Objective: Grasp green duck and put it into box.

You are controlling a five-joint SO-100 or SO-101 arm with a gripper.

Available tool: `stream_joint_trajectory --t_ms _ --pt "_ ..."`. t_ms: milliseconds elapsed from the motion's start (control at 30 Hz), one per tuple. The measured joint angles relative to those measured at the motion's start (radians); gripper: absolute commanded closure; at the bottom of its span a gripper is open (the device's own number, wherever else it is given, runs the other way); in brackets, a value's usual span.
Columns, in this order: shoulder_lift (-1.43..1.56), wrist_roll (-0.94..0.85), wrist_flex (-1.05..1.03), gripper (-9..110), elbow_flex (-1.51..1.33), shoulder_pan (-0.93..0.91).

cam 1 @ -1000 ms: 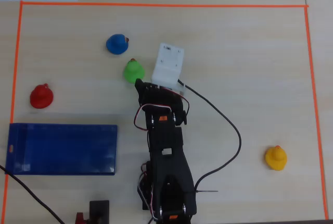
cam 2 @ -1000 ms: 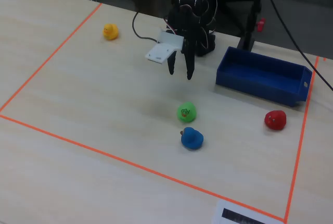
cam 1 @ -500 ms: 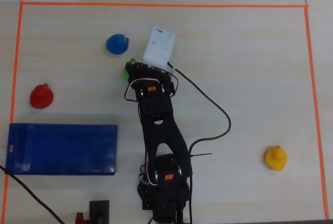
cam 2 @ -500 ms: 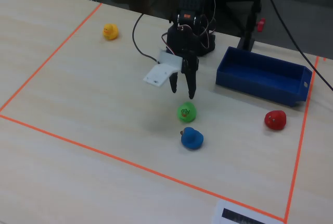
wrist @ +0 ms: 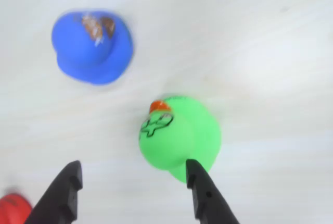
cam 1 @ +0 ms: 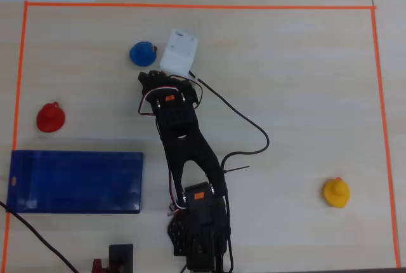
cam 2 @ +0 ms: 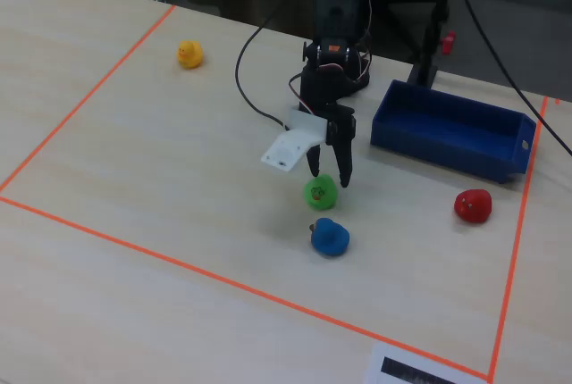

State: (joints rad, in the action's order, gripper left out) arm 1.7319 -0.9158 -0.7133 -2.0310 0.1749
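The green duck (wrist: 179, 133) with an orange beak stands on the pale table. In the wrist view it lies just ahead of my gripper (wrist: 132, 164), and the right finger (wrist: 205, 193) overlaps its near edge. The jaws stand wide apart and empty. In the fixed view the gripper (cam 2: 330, 177) hovers directly over the green duck (cam 2: 320, 192). In the overhead view the arm's head (cam 1: 168, 95) hides the duck. The blue box (cam 1: 76, 181) lies at the lower left, and in the fixed view it (cam 2: 451, 129) is at the right.
A blue duck (wrist: 92, 47) stands close beyond the green one, also in the overhead view (cam 1: 143, 53). A red duck (cam 1: 50, 117) sits above the box. A yellow duck (cam 1: 336, 192) is far right. Orange tape (cam 1: 190, 6) frames the workspace.
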Motion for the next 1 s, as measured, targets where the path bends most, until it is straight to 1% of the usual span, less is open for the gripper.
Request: stream_joint_trajectory --t_ms 267,500,733,800,833,867,900,1000 --pt "-0.015 -0.031 0.003 74 0.032 -0.051" --pt "-0.052 -0.038 0.098 74 -0.063 -0.051" --pt "-0.081 -0.023 0.172 75 -0.095 -0.041" --pt "-0.091 -0.015 0.190 80 -0.095 -0.040" --pt "-0.095 -0.005 0.199 86 -0.095 -0.037" --pt "-0.098 -0.003 0.202 96 -0.095 -0.035" --pt "-0.103 -0.006 0.202 101 -0.095 -0.034" --pt "-0.109 -0.008 0.227 101 -0.095 -0.023"
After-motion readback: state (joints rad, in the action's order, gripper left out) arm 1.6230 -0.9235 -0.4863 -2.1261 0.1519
